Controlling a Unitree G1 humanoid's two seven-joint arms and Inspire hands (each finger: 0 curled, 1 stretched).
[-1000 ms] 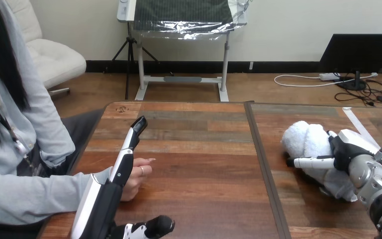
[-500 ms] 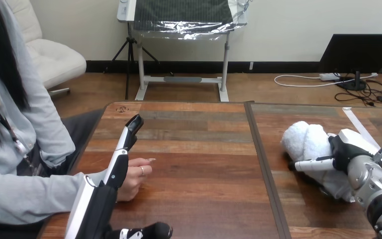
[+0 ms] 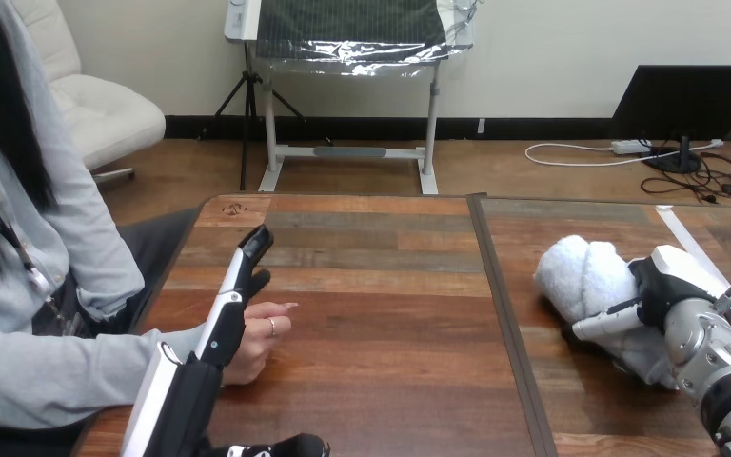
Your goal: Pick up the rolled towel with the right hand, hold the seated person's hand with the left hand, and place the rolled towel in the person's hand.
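At frame right, the right hand clasps the rolled towel; squeeze firmly before lifting. Left hand has straight fingers.

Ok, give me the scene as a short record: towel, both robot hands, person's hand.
rolled towel: on table, right side
right hand: curled round rolled towel
left hand: open, fingers straight, beside person's hand, not holding it
person's hand: resting on table, left side, empty
handover: not yet done
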